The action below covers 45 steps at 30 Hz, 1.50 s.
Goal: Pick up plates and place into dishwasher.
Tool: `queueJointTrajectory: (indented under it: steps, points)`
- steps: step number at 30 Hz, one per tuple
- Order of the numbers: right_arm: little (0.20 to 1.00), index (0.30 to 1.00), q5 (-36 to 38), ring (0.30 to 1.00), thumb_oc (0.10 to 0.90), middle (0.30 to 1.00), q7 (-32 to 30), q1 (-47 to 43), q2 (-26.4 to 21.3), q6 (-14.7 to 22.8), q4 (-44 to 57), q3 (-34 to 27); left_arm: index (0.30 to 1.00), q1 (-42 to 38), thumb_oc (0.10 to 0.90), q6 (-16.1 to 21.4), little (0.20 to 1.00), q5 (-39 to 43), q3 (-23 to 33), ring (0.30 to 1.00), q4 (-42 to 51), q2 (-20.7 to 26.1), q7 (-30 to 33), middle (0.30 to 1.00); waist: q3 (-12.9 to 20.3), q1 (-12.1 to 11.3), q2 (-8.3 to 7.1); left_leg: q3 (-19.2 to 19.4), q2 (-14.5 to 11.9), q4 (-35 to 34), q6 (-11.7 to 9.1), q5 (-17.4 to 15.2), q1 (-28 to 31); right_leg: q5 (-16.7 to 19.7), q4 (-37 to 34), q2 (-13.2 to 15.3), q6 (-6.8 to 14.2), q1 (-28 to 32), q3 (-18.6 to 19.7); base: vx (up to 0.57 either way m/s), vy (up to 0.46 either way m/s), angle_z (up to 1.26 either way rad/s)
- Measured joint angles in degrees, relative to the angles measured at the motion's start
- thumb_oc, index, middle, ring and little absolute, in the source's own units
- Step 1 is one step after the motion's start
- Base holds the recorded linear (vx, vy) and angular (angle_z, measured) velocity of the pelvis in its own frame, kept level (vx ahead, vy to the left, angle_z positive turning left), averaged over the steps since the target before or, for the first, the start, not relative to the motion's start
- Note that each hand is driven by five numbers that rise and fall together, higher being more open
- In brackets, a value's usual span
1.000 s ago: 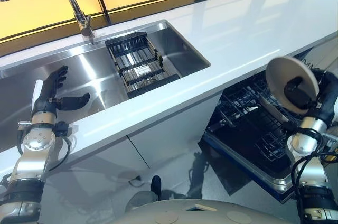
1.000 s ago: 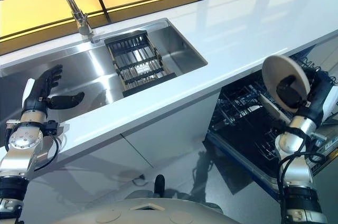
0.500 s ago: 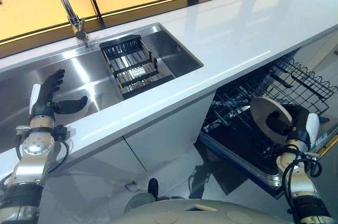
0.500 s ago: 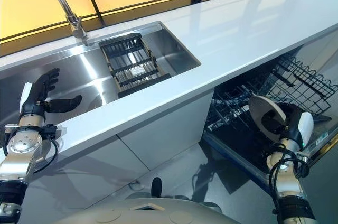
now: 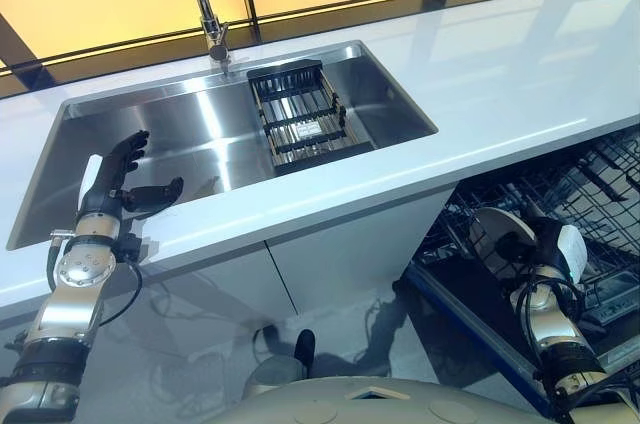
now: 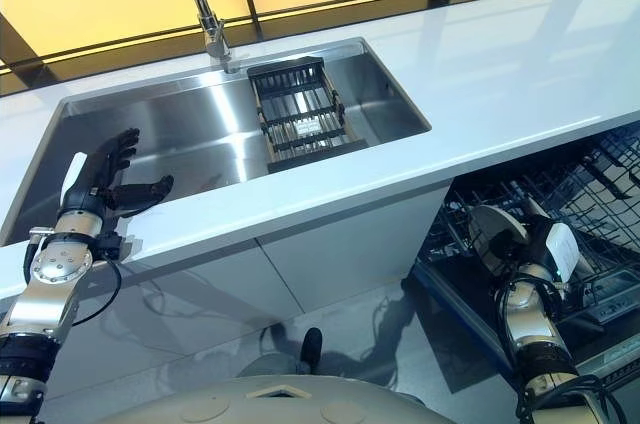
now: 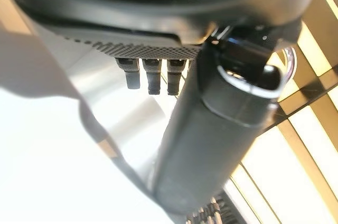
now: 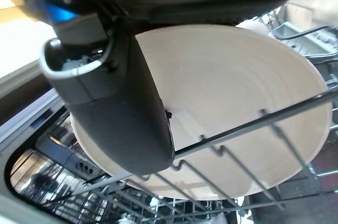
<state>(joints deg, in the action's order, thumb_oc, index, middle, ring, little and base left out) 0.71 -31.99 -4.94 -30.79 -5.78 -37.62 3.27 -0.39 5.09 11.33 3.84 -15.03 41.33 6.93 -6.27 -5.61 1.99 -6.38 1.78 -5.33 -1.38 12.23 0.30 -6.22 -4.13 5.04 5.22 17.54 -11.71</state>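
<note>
Plate going into the dishwasher rack, lower than half a second ago.

My right hand pinches one plate with the thumb across its face; my wrist view has rack wires crossing its lower edge. Left hand, spread, hangs over the one sink, unchanged. One drainer basket by the tap.

A kitchen: a steel sink with faucet at upper centre, a white countertop, and an open dishwasher at lower right.
</note>
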Motion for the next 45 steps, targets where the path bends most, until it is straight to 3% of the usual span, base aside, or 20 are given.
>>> queueJointTrajectory:
  steps: [9, 20, 27, 31, 37, 45]
  points:
    - [0.9, 0.9, 2.99, 0.9, 0.8, 0.9, -0.55, 0.34, 0.13, 0.44, 4.8, -1.25, 0.9, -0.11, 0.8, 0.0, 0.9, -0.02, 0.8, 0.9, 0.17, 0.0, 0.0, 0.9, -1.56, 0.48, -0.01, 0.25, 0.11, -0.08, 0.24, -0.13, 0.0, 0.01, 0.14, 0.19, 0.0, -0.12, 0.2, 0.0, 0.0, -0.01]
    - [0.9, 0.9, 9.03, 0.9, 0.8, 0.9, 1.54, 3.71, 2.74, 8.95, 18.52, -8.81, 0.9, 0.67, 0.8, 0.0, 0.9, -0.16, 2.14, 0.9, 0.18, -0.09, -0.45, 0.9, -2.96, 3.27, -1.67, 3.1, -0.8, -0.08, 0.29, -0.86, 1.4, 0.03, 0.38, 0.46, 0.02, -0.25, 3.44, -0.01, -0.003, -0.14]
    - [0.9, 0.9, 10.88, 0.9, 0.8, 0.9, 2.39, 9.12, 3.56, 9.77, 18.84, -12.93, 0.9, 2.79, 0.8, 0.0, 0.9, -0.2, 4.06, 0.9, 0.18, -0.15, -1.17, 0.9, -2.89, 5.35, -1.89, 6.21, -1.67, -0.08, 0.3, -1.37, 2.29, 0.17, 1.23, 0.54, -0.13, -1.39, 6.59, -0.02, -0.011, -0.24]
    - [0.9, 0.9, 15.84, 0.9, 0.8, 0.9, 0.05, 10.76, 7.22, 10.42, 18.54, -14.24, 0.9, 3.32, 0.8, 0.0, 0.9, -0.2, 4.54, 0.9, 0.18, -0.18, -1.18, 0.9, -2.78, 7.14, -1.9, 6.72, -1.97, -0.1, 0.05, -1.54, 2.46, 0.19, 1.26, 0.26, -0.16, -1.59, 7.18, -0.01, -0.008, -0.1]
    - [0.9, 0.9, 25.73, 0.9, 0.8, 0.9, -1.48, 12.22, 10.76, 15.74, 14.41, -14.38, 0.9, 3.53, 0.8, 0.0, 0.9, -0.2, 4.59, 0.9, 0.18, -0.21, -1.18, 0.9, -2.4, 7.99, -1.44, 7.79, -2.59, -0.11, -0.06, -1.61, 2.48, 0.43, 1.27, 0.17, -0.43, -2.1, 8.13, -0.01, -0.003, -0.09]
    - [0.9, 0.9, 28.86, 0.9, 0.8, 0.9, -0.51, 12.32, 12.74, 16.97, 8.64, -13.41, 0.9, 3.88, 0.8, -0.37, 0.9, -0.17, 4.58, 0.9, 0.18, -0.21, -1.18, 0.9, -1.38, 7.94, 0.1, 7.73, -2.61, -0.12, -0.08, -1.62, 2.38, 0.43, 1.26, 0.16, -0.44, -2.15, 8.04, 0.0, 0.0, 0.0]
